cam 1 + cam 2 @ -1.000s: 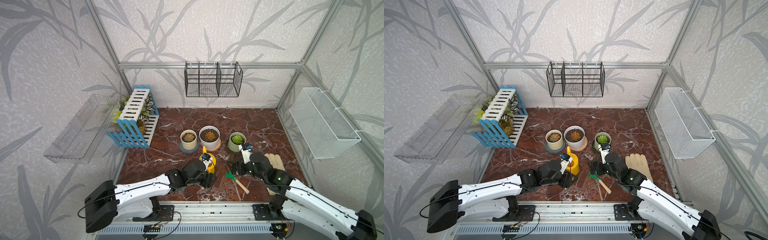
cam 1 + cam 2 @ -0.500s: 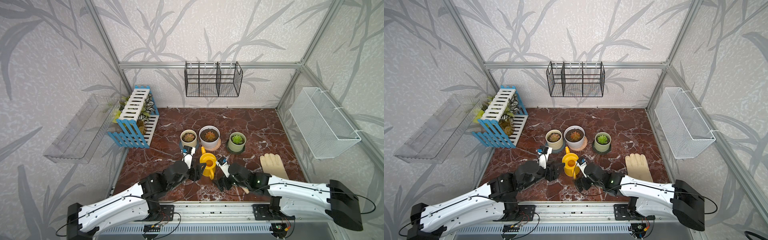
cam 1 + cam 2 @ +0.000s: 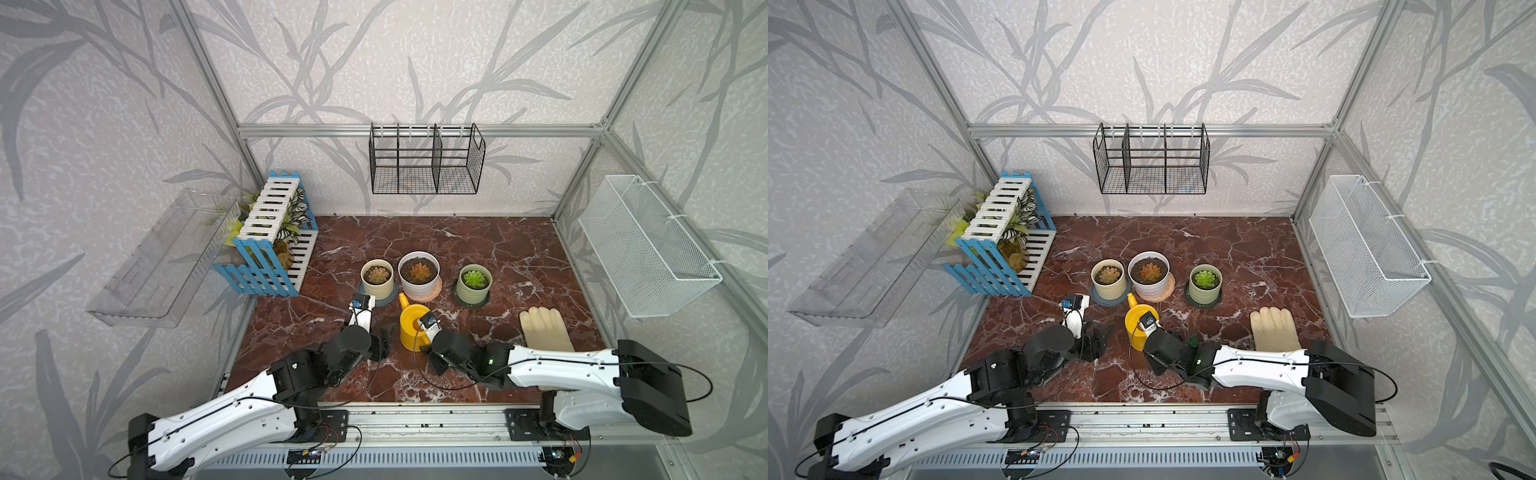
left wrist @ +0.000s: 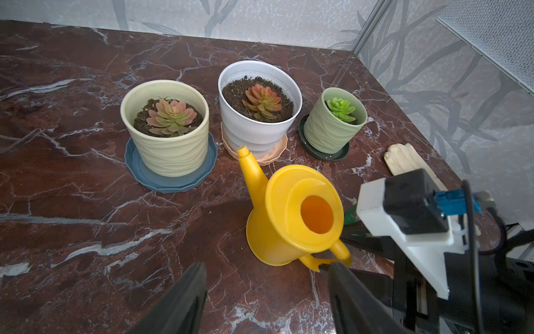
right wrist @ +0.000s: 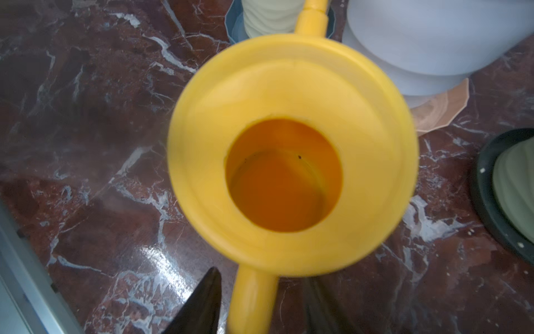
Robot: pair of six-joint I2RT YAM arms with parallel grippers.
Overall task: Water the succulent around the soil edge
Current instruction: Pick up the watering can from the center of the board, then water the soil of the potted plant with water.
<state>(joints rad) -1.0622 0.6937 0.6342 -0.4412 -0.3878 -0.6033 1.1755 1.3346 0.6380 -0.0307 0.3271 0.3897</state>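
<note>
The succulent (image 3: 475,278) (image 3: 1205,279) (image 4: 341,109) is a small bright green rosette in a ribbed sage pot (image 3: 473,294) on a dark saucer, at the right end of the pot row. The soil edge (image 4: 356,120) shows as a thin dark sliver inside the rim. A yellow watering can (image 3: 411,328) (image 4: 289,225) (image 5: 291,144) stands upright in front of the pots. My right gripper (image 5: 261,277) (image 3: 424,348) straddles its handle (image 5: 251,303), with a gap on each side. My left gripper (image 4: 267,264) (image 3: 384,343) is open and empty, just left of the can.
A white pot (image 3: 418,272) with an orange-pink rosette and a cream pot (image 3: 377,277) stand left of the succulent. A pale glove (image 3: 542,328) lies at the right front. A blue-white slatted crate (image 3: 270,245) sits back left. Wire baskets (image 3: 426,166) (image 3: 648,249) hang on the walls.
My left gripper has drawn back from the can to its left side. My right gripper has swung from near the green succulent to the can's handle, and its jaws have narrowed around it.
</note>
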